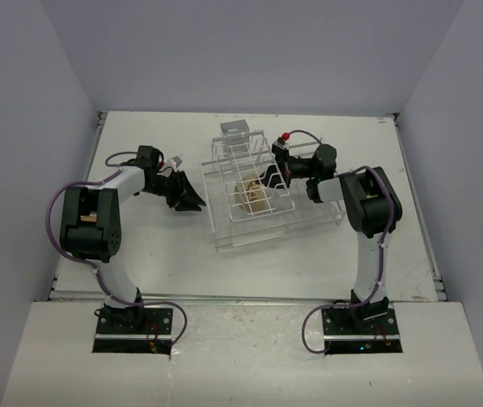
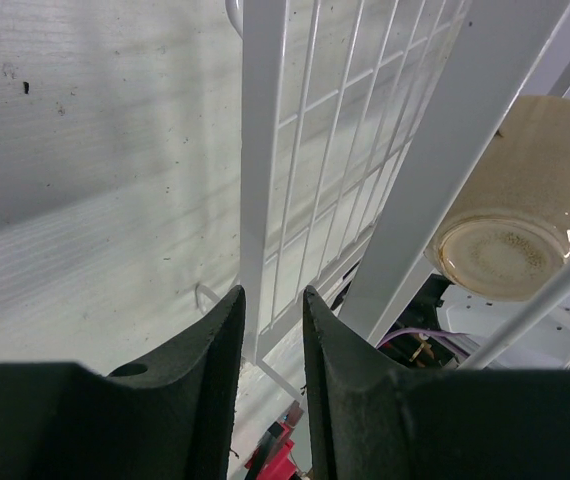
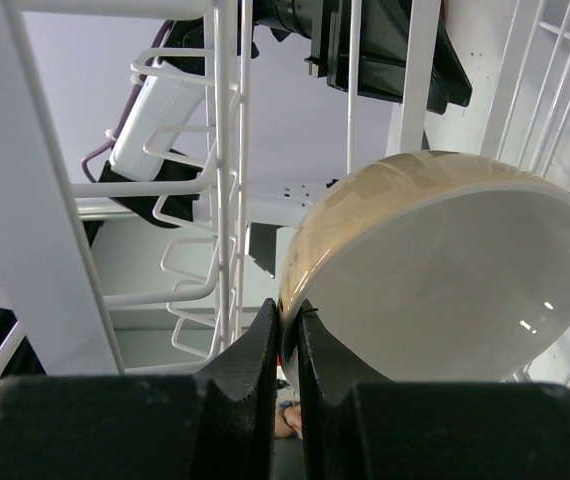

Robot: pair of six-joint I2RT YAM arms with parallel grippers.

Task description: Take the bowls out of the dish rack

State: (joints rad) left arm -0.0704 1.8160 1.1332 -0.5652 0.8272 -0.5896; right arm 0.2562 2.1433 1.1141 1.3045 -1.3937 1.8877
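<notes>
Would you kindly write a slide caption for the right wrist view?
Right gripper pinching the rim of a tan, white-lined bowl inside the white dish rack.

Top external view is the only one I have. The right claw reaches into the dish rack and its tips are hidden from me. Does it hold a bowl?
Observer: Yes. In the right wrist view the right claw is shut on the rim of the bowl, with one finger on the tan outside and one on the white inside.
Operator: Does the bowl sit flat?
Observer: No, it is tipped on its side. Its round foot faces the left wrist camera through the wires.
Operator: And the left claw?
Observer: The left claw has its fingers just outside the left edge of the dish rack, with no bar between them.
</notes>
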